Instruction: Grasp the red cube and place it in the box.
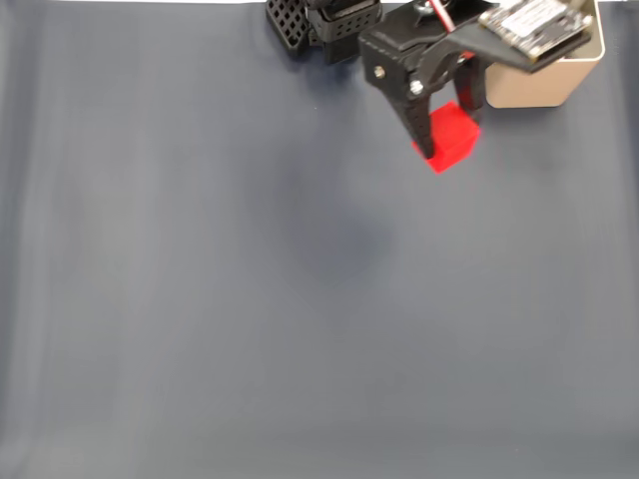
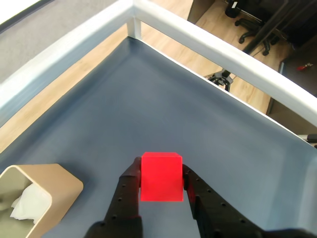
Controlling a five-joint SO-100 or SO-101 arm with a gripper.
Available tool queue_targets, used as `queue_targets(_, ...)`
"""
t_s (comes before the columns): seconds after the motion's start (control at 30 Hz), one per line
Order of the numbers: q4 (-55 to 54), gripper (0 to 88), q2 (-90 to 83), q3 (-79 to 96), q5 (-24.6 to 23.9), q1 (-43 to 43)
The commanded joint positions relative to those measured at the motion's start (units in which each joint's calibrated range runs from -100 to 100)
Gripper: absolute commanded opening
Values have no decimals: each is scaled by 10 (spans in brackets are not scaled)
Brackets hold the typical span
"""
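In the wrist view, nearest the camera, the one gripper (image 2: 161, 178) comes up from the bottom edge with its two black fingers (image 2: 130, 191) pinching the one red cube (image 2: 161, 176) between them, one finger against each side face. The cube sits at the fingertips, its top face and front face bright and plain. Whether it rests on the surface or is lifted off it cannot be told from this view.

To the lower left of the gripper in the same view stands the one box (image 2: 64, 191), beige with a rounded corner and thin walls. Something white and crumpled (image 2: 22, 203) lies inside it. The box is near the gripper but apart from it.

Beyond the cube spreads the dark blue-grey mat (image 2: 163, 114), bounded by two pale rails (image 2: 208, 47) that meet at a corner at the top. Past the rails is a wooden floor (image 2: 247, 87) with the legs of some dark furniture.

In the fixed view, which looks down on the same mat (image 1: 250, 299), the gripper (image 1: 444, 135) reaches in from the top edge and the red cube (image 1: 451, 140) shows between its fingers, bright against the mat. The box (image 1: 539, 85) is just to the right of the cube and slightly above it, partly covered by the arm's upper part. Black parts of the arm's base (image 1: 319, 25) sit at the top edge, left of the gripper.
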Motion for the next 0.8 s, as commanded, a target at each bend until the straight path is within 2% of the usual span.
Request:
queue_targets(0.0, 6, 1, -20, -8, 0, -30)
queue_targets(0.77, 19, 1, -16, -7, 6, -183)
